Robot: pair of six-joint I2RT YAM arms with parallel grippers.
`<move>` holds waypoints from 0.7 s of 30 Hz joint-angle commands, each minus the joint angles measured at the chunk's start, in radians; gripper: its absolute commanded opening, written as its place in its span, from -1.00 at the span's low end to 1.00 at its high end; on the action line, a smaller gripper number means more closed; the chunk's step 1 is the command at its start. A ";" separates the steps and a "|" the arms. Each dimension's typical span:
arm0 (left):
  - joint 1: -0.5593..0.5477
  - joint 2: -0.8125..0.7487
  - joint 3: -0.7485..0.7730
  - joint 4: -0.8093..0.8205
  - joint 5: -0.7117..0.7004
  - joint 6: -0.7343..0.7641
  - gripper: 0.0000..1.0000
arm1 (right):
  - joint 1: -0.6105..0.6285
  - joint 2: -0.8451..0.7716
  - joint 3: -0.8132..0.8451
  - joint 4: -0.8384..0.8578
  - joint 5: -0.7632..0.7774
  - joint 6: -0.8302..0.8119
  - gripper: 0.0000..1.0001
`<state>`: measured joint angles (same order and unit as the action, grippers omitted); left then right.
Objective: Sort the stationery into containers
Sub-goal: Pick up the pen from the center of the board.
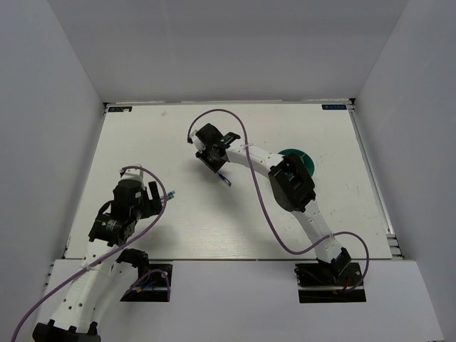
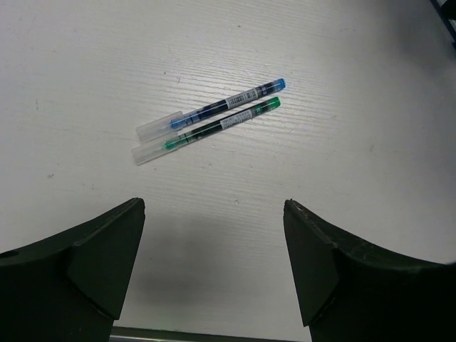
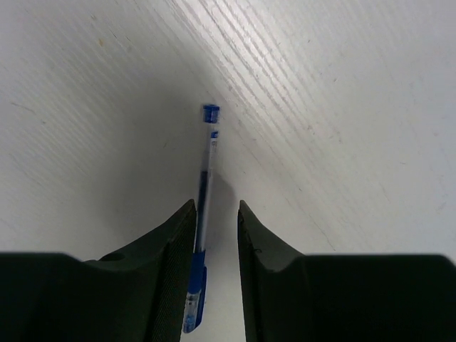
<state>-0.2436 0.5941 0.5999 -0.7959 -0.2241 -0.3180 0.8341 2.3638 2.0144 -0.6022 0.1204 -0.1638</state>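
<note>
Straddling blue pen (image 3: pixel 205 178) with right gripper (image 3: pixel 215 204), jaws narrowed yet unclamped, lining up pickup; hovering left gripper (image 2: pixel 212 206), released, over green pen (image 2: pixel 214 128).

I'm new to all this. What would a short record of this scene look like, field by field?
Left end effector: open, holding nothing
Pens before it: blue capped pen and green capped pen, lying side by side
Right end effector: open, jaws astride a lone blue pen
Teal organiser: partly hidden behind the right arm
</note>
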 commanded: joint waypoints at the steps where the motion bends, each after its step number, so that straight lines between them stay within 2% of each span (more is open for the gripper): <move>1: 0.006 -0.001 -0.002 0.012 0.008 0.008 0.78 | -0.013 0.025 0.027 -0.030 -0.034 0.010 -0.33; 9: 0.006 0.004 0.000 0.012 0.005 0.007 0.78 | -0.029 0.055 0.021 -0.053 -0.070 0.014 -0.33; 12: 0.007 0.000 0.000 0.012 0.003 0.008 0.78 | -0.030 0.078 0.030 -0.093 -0.103 0.009 -0.42; 18: 0.004 -0.005 0.000 0.011 0.002 0.008 0.78 | -0.036 0.110 0.041 -0.215 -0.226 0.006 -0.68; 21: 0.006 -0.010 0.001 0.011 -0.001 0.007 0.78 | -0.038 0.103 0.017 -0.238 -0.240 0.009 -0.93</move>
<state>-0.2432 0.5968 0.5999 -0.7933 -0.2245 -0.3180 0.7959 2.4126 2.0617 -0.6930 -0.0574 -0.1642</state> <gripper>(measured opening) 0.887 0.070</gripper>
